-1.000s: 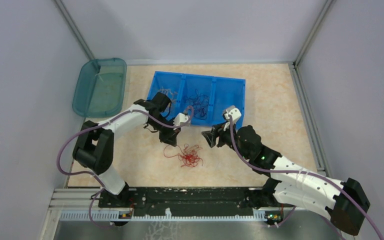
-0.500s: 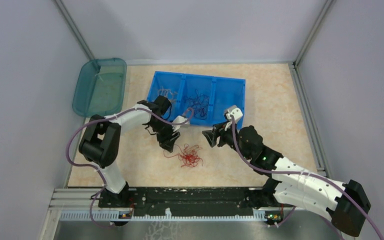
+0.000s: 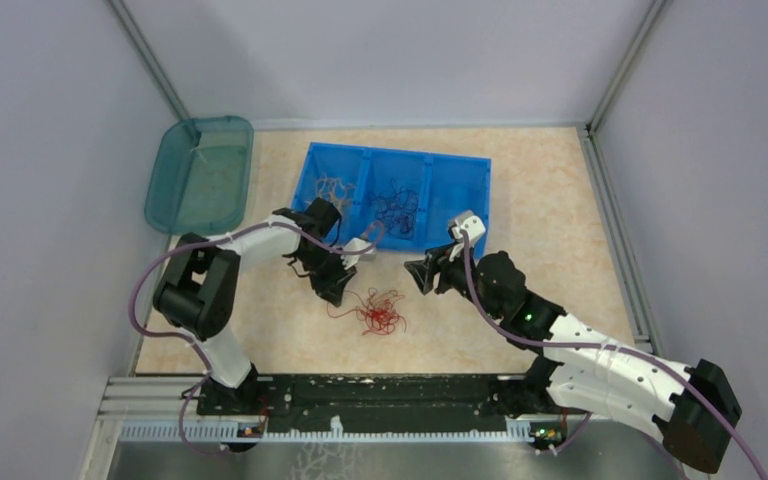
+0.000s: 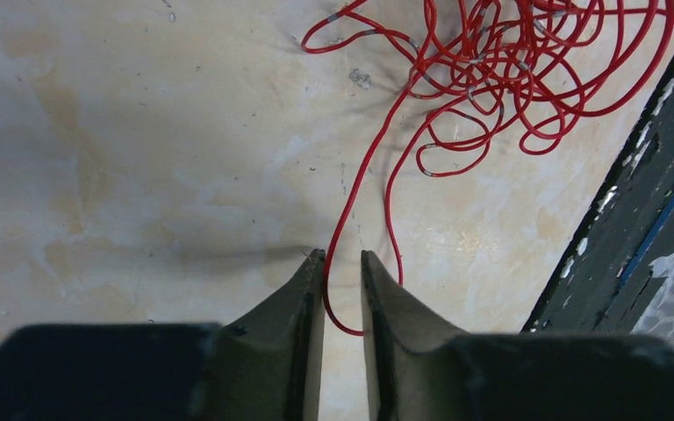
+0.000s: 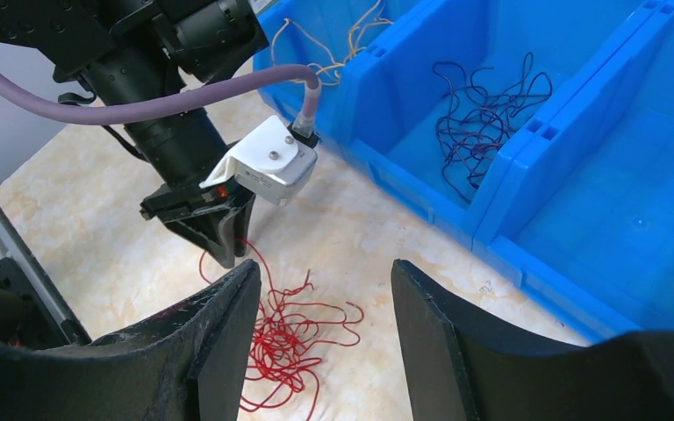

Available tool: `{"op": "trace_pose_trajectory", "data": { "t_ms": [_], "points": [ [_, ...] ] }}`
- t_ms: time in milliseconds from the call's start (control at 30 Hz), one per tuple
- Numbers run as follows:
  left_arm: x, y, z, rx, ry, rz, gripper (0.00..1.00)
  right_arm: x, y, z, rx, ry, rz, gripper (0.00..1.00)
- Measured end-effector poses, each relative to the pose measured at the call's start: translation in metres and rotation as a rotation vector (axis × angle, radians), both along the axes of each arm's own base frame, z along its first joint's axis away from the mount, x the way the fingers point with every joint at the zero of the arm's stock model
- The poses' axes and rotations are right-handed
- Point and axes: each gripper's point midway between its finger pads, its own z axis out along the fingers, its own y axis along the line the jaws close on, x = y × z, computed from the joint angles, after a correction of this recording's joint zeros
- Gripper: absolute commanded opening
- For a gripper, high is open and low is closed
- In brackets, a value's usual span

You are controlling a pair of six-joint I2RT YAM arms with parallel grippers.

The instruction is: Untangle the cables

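A tangle of red cables lies on the table in front of the blue bin. My left gripper points down at the tangle's left edge. In the left wrist view its jaws stand a narrow gap apart, with a loop of one red strand lying loose between them, not pinched. The rest of the red tangle spreads ahead. My right gripper hovers wide open above the red cables, holding nothing. Orange-yellow cables and dark purple cables lie in separate bin compartments.
The blue bin's right compartment shows only its floor. A teal tray sits at the back left. A black rail runs along the near edge, close to the tangle. Grey walls enclose the table.
My left gripper has opened from shut, then narrowed partway, and has shifted slightly nearer and down onto the red strand. The right arm has hardly moved.
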Motion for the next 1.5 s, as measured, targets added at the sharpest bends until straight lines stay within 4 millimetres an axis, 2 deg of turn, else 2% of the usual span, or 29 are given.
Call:
{"op": "trace_pose_trajectory", "data": {
  "t_ms": [133,300,467,533,767,1000,1267,1500],
  "points": [
    [-0.001,-0.002,0.001,-0.001,0.002,0.01,0.0,0.0,0.0,0.0,0.0,0.0,0.0,0.57],
    [0.003,-0.01,0.021,-0.024,-0.034,0.01,0.0,0.0,0.001,0.001,0.003,-0.002,0.003,0.61],
    [0.012,-0.029,0.069,-0.08,-0.127,-0.012,0.0,-0.003,0.009,0.01,0.036,-0.029,0.046,0.65],
    [0.012,-0.04,0.097,-0.114,-0.176,-0.037,0.0,-0.003,0.015,0.014,0.05,-0.043,0.073,0.66],
    [0.003,-0.065,0.176,-0.239,-0.228,-0.049,0.0,-0.007,0.043,0.015,0.07,-0.085,0.165,0.68],
    [-0.013,-0.077,0.222,-0.349,-0.172,-0.038,0.0,-0.012,0.069,0.007,0.03,-0.13,0.203,0.67],
    [-0.038,-0.078,0.248,-0.413,-0.086,-0.076,0.0,0.016,0.07,0.012,0.038,-0.19,0.068,0.63],
    [-0.049,-0.082,0.306,-0.525,-0.125,-0.139,0.0,0.032,0.075,0.01,0.043,-0.205,0.001,0.62]
  ]
}}
